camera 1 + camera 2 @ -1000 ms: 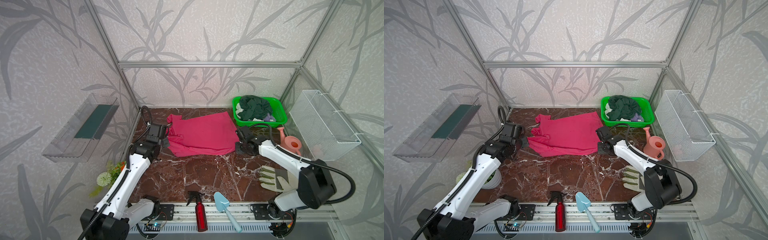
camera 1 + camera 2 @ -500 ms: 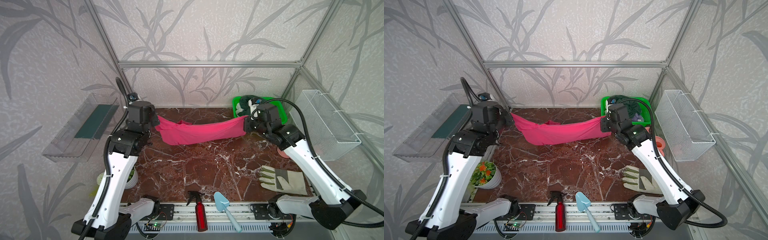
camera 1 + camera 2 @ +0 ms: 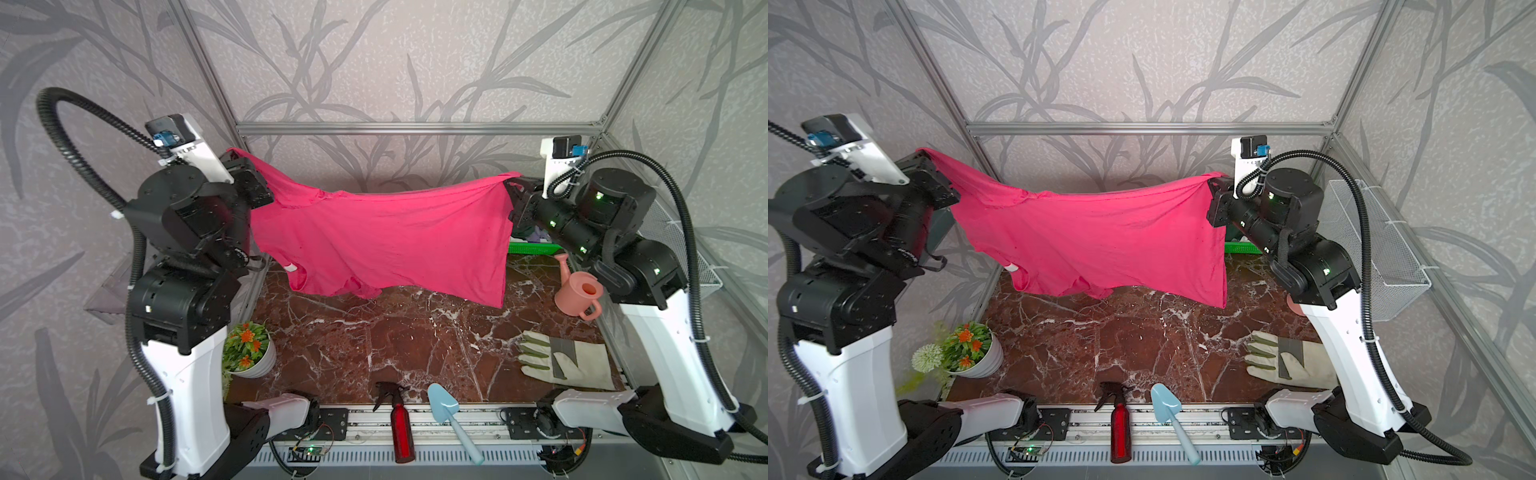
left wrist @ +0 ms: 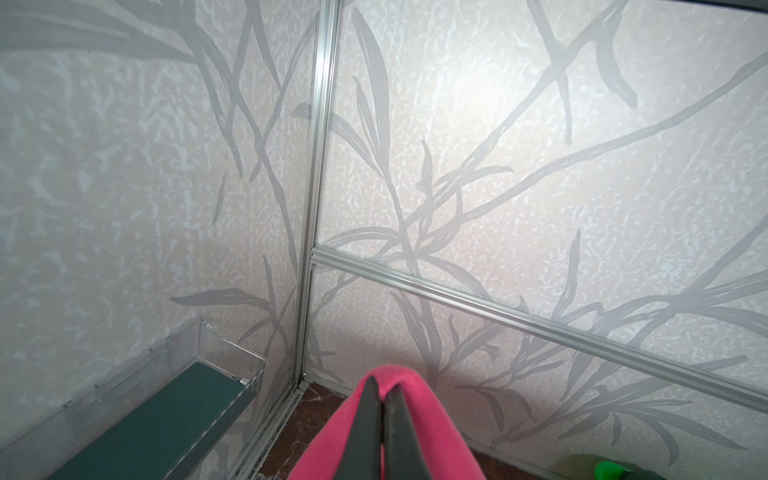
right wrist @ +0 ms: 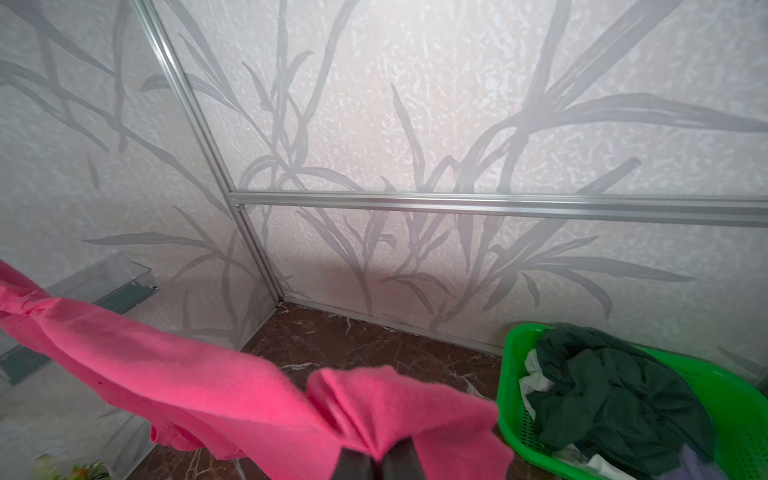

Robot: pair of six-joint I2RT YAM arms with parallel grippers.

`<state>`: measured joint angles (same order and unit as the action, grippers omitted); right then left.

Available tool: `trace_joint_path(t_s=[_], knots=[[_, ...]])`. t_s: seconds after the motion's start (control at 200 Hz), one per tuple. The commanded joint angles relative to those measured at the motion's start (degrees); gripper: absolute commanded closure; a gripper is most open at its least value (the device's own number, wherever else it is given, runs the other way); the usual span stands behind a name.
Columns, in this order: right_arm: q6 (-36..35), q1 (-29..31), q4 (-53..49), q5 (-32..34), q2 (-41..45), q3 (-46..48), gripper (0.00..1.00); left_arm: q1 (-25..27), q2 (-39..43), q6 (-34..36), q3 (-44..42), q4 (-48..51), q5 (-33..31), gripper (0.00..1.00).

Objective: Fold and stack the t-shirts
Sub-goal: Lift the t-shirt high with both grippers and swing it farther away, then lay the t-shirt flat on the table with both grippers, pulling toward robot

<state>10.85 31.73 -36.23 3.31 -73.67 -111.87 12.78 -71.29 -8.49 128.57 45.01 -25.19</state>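
**Up in the air: pink t-shirt stretched between two grippers**

Squeezed shut on one top corner of the soft cloth with the left gripper. In the left wrist view, two dark flat fingers pressed together, pink cloth folded over them. Squeezed shut on the other top corner with the right gripper, cloth bunched up over its tips. Hanging like washing on a line, over the back of the shiny brown marble bench. Saggy along the top, wavy and wrinkly along the bottom, with a small white neck label low on the left side.

In the back right corner, a bright green plastic basket with tiny holes. Inside it, a crumpled dark green t-shirt on top of whitish cloth and lavender cloth. Near the right edge, a round pink watering can and a pale floppy work glove. At the front edge, a red spray bottle and a light blue trowel.
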Motion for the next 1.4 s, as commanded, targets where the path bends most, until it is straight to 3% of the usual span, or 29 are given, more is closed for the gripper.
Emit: trace_joint_path(t_s=[0.0, 0.19, 0.405, 0.605, 0.875, 1.075, 1.205, 1.395], knots=[[-1.1, 2.5, 2.8, -1.4, 1.8, -3.3, 1.00, -0.4, 2.7, 4.3, 2.2, -4.8, 1.5, 1.00], [-2.1, 5.5, 1.7, -0.8, 0.8, -12.0, 1.00, -0.3, 3.5, 4.7, 9.5, -5.3, 3.5, 1.00], [-1.4, 6.8, -4.3, -1.7, -0.6, -18.6, 1.00, -0.3, 6.9, 5.1, 10.6, -7.6, 5.5, 1.00], [-1.4, 7.0, -6.1, 0.8, 1.2, -14.7, 1.00, -0.3, 8.3, 4.8, 8.2, -6.7, 4.0, 1.00], [-1.0, 6.4, -3.4, 8.9, 0.8, 4.1, 1.00, -0.4, 6.9, 5.7, -16.0, -10.4, -6.1, 1.00], [6.2, 0.9, 8.7, 4.7, 0.0, 28.1, 1.00, -1.6, 5.9, -1.2, -39.8, -19.7, -6.1, 1.00], [7.3, -0.1, 19.1, 7.4, -3.2, 43.3, 1.00, -3.7, 1.9, -7.7, -52.1, -24.3, -7.2, 1.00], [9.1, -0.8, 25.5, 8.5, -11.6, 48.6, 1.00, -5.8, -3.8, -14.6, -61.4, -29.3, -8.3, 1.00]])
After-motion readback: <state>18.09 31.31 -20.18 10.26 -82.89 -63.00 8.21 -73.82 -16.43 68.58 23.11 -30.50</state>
